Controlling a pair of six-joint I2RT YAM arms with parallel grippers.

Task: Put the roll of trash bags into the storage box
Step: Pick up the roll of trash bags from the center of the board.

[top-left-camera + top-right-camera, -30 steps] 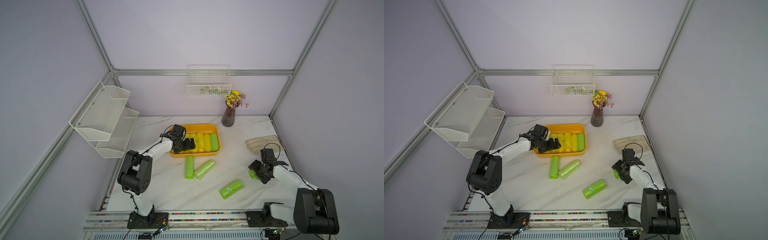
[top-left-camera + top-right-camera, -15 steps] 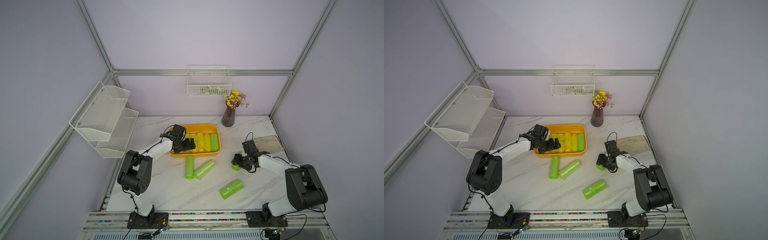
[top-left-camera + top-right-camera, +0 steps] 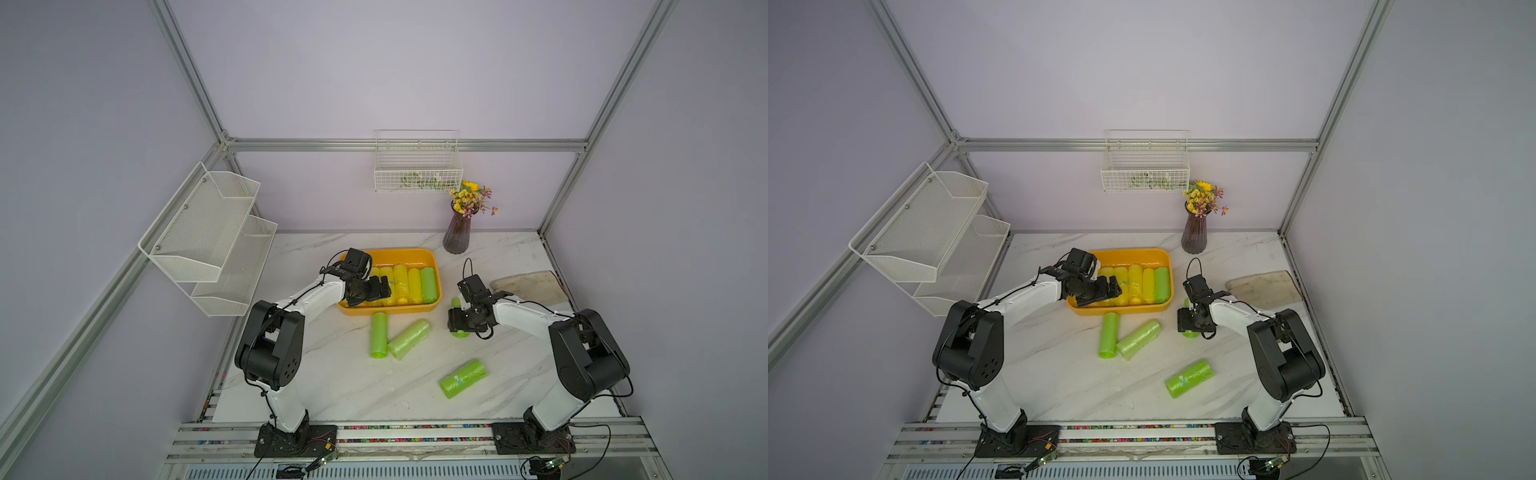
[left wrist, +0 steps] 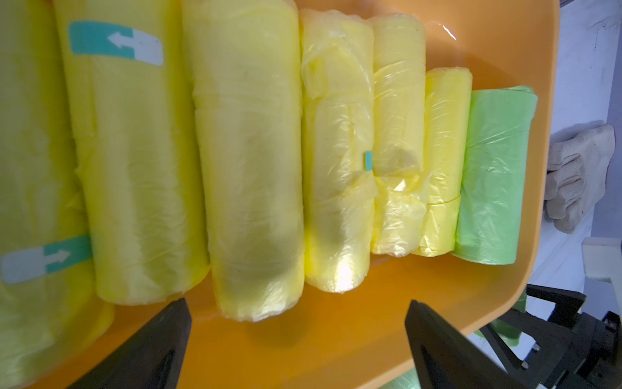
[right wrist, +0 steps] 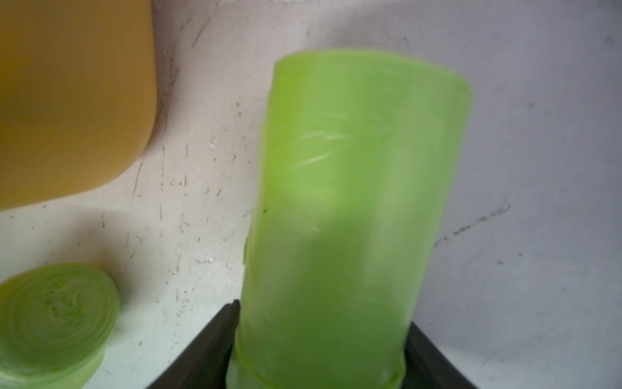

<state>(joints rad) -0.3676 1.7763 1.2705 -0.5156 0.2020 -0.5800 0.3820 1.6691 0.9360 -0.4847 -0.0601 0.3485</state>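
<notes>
Your right claw (image 5: 323,316) pinches a green roll (image 5: 353,185), both jaws pressed against its sides. That roll is outside the box (image 3: 395,311), just off its 4 o'clock corner; you cannot tell whether it touches the surface (image 3: 332,374). Your left claw (image 4: 298,310) is spread wide with nothing between its jaws, over the box's 7 o'clock part. Inside lie yellow rolls (image 4: 249,151) side by side, with a second green roll (image 4: 494,175) at the 3 o'clock end. Three loose rolls (image 3: 379,334) lie on the surface toward 6 o'clock.
</notes>
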